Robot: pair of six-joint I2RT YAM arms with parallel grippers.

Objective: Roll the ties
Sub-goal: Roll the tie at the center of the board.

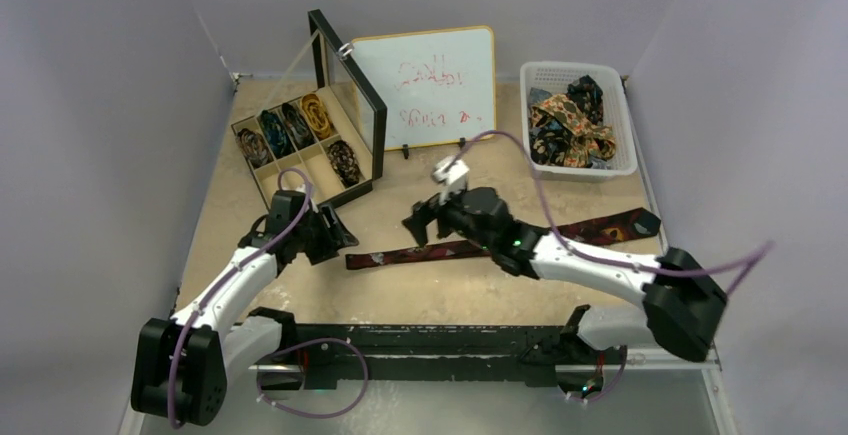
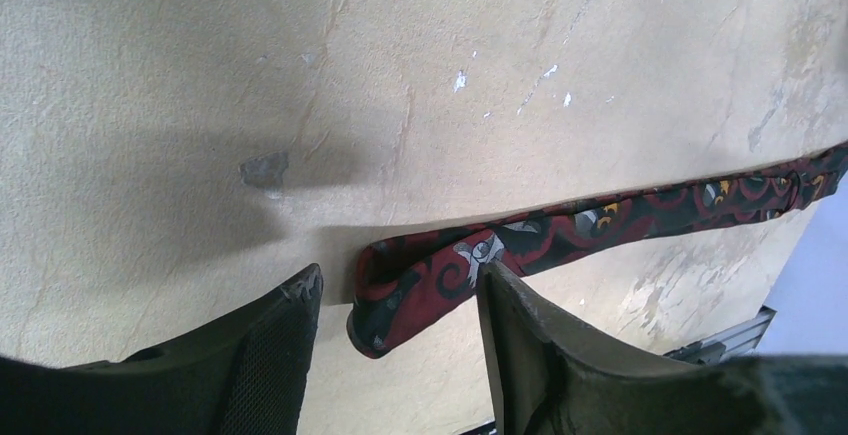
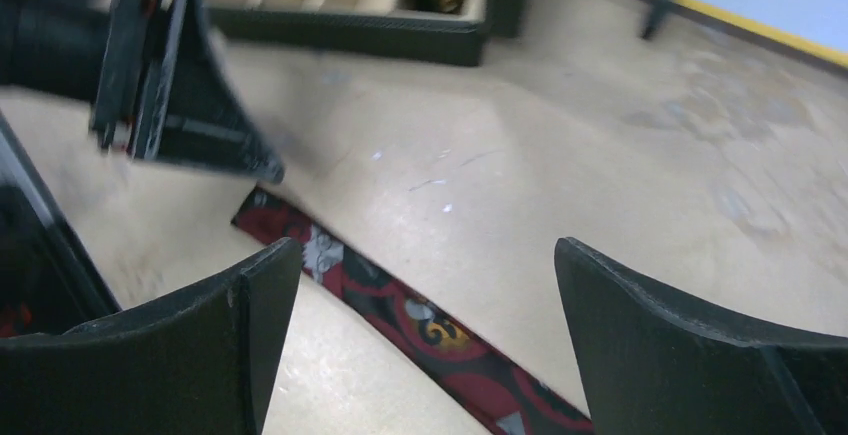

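The dark red tie (image 1: pixel 455 250) lies flat on the table (image 1: pixel 450 295). Its folded end sits between the fingers of the spread left gripper (image 2: pixel 400 340). The right gripper (image 3: pixel 425 340), also spread wide, hangs over the tie. The box (image 1: pixel 262 190) sits well apart behind.

A dark maroon tie (image 1: pixel 600 229) (image 2: pixel 600 225) (image 3: pixel 430 330) with grey and gold swirls lies flat, stretched left to right across the middle. Its wide end points toward the right edge and its narrow end is doubled over. Five rolled ties (image 1: pixel 298 125) sit near the far left corner. Loose ties (image 1: pixel 570 125) lie heaped at the far right corner.
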